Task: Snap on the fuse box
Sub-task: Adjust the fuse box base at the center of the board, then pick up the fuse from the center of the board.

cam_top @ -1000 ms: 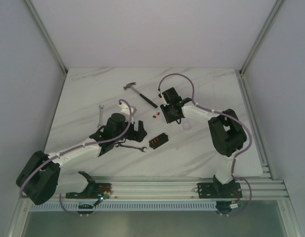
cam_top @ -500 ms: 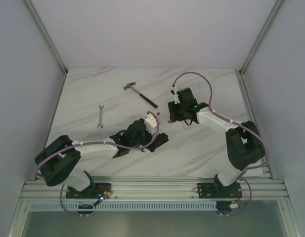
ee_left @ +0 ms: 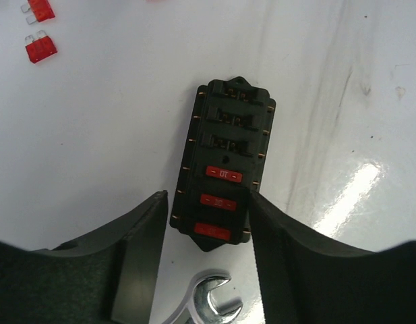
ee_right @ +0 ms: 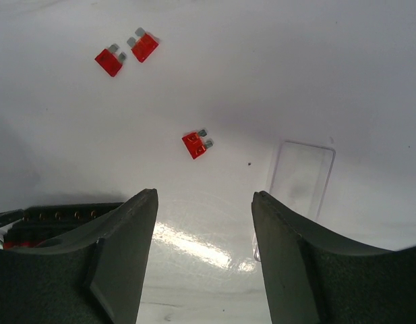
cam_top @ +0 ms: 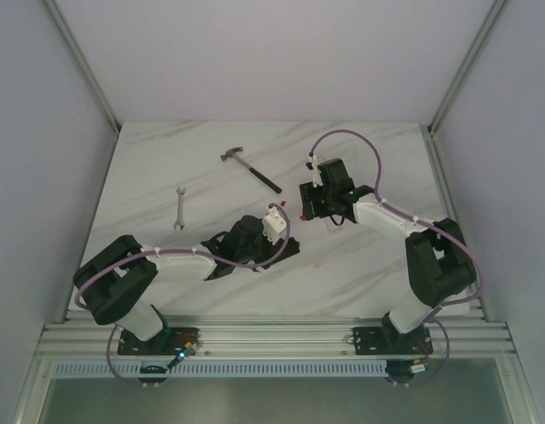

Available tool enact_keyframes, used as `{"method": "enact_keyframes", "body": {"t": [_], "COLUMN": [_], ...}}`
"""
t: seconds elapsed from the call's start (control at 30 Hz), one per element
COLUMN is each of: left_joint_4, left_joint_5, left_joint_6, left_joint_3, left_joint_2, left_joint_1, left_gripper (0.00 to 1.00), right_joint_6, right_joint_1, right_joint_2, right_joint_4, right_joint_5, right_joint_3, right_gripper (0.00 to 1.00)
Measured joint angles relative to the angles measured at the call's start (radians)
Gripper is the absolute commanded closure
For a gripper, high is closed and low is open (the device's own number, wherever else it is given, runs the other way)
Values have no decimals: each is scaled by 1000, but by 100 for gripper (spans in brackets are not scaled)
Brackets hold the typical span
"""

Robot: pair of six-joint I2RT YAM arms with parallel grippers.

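The fuse box is a small black box with three red fuses in its near rows; it lies flat on the white table. My left gripper is open and straddles the box's near end: the right finger touches its edge and the left finger stands a little off. In the top view the left gripper hides the box. My right gripper is open and empty over bare table; it sits further back and to the right. A clear flat cover lies by its right finger. The box's edge shows at lower left.
Loose red fuses lie ahead of the right gripper, and two of them lie left of the box. A wrench's open end lies just in front of the box. A hammer and a second wrench lie further left.
My left arm has swung right and its open gripper now covers the fuse box, which lay uncovered a second ago. My right gripper has shifted slightly right and back.
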Motion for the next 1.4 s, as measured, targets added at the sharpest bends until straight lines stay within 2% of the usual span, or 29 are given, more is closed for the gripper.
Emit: {"method": "enact_keyframes", "body": {"t": [0.4,0.63,0.8,1.07,1.4], "left_joint_4": [-9,0,-11,-46,-59], "left_joint_5": [19,25,13,-17,-21], "left_joint_6": [8,-31,-67,-85,-132], "left_joint_3": [-43,-78,-126,-129,-128], "left_joint_2": [-41,-72,-128,-132,-251], "left_joint_1": [43,43,43,55,94], "left_gripper": [50,51,37,17,3], "right_joint_6": [-4,-6,-3,-2,6], "right_joint_1": [0,3,23,64,87], "right_joint_2": [46,98,137,179,237], "right_joint_4": [6,6,5,-1,-4], "right_joint_5": [-44,-59,-53,10,114], "right_joint_3": [7,48,88,115,134], "right_gripper": [35,36,37,37,38]}}
